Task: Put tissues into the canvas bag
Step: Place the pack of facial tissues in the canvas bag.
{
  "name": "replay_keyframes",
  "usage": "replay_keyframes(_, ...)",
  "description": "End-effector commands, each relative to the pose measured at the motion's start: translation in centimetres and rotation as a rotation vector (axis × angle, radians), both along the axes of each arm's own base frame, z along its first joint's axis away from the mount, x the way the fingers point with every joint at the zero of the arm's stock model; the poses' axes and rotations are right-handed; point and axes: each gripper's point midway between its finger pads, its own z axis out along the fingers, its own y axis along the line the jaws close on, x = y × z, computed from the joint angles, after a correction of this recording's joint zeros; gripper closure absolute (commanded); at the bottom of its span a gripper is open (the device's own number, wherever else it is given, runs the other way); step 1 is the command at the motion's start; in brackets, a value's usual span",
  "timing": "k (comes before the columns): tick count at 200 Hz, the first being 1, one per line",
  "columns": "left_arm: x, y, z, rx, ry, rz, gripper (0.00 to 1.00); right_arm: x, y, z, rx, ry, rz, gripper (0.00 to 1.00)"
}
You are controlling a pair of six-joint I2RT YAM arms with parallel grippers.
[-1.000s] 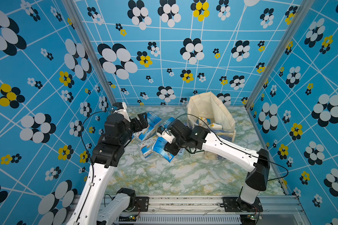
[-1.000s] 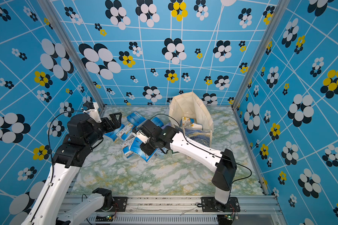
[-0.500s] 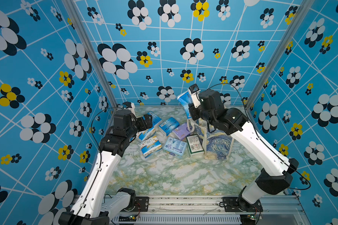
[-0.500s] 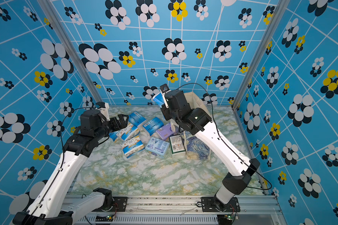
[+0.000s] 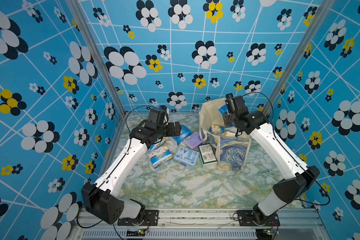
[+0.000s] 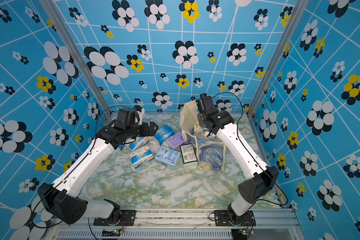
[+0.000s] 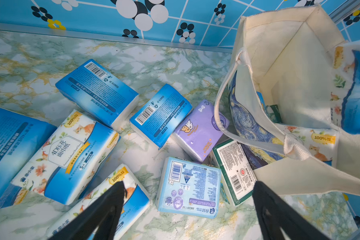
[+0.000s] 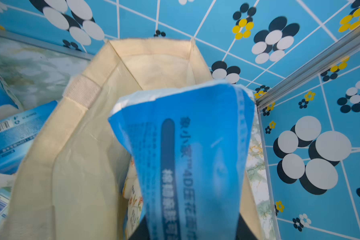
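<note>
Arms [image 5: 131,158] bent inward; right pincer [image 8: 192,226] grips pack [image 8: 187,145] over canvas bag [image 8: 71,145]; left pincer [image 7: 188,185] spread.

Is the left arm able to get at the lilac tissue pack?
Probably yes: the open left claw hangs nearby, and the lilac pack lies largely uncovered beside the canvas bag.

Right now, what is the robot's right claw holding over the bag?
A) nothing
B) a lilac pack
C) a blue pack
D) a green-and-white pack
C: the right wrist view shows the right gripper shut on a blue tissue pack, poised over the open canvas bag.
</note>
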Motion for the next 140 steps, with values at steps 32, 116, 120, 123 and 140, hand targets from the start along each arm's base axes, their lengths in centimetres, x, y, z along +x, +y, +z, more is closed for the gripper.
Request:
replay_keyframes(32, 0.5, -0.5, -1.2, 0.136, 0.045, -0.019, 0.01, -1.9, -1.0, -2.7, 0.058, 0.103, -0.029, 0.6)
replay_keyframes(116, 0.5, 1.9, -3.5, 0.108, 0.128, 0.019, 0.01, -0.9, -3.0, -4.2, 0.125, 0.156, -0.074, 0.44)
replay_keyframes(120, 0.5, 2.1, -3.6, 0.096, 0.136, 0.023, 0.01, -0.8, -3.1, -4.2, 0.13, 0.158, -0.076, 0.44)
replay_keyframes(123, 0.5, 2.2, -3.8, 0.086, 0.142, 0.024, 0.01, -0.8, -3.2, -4.3, 0.134, 0.159, -0.077, 0.44)
replay_keyframes(140, 0.4, 2.4, -4.3, 0.038, 0.16, 0.027, 0.01, -0.4, -3.5, -4.5, 0.142, 0.161, -0.086, 0.44)
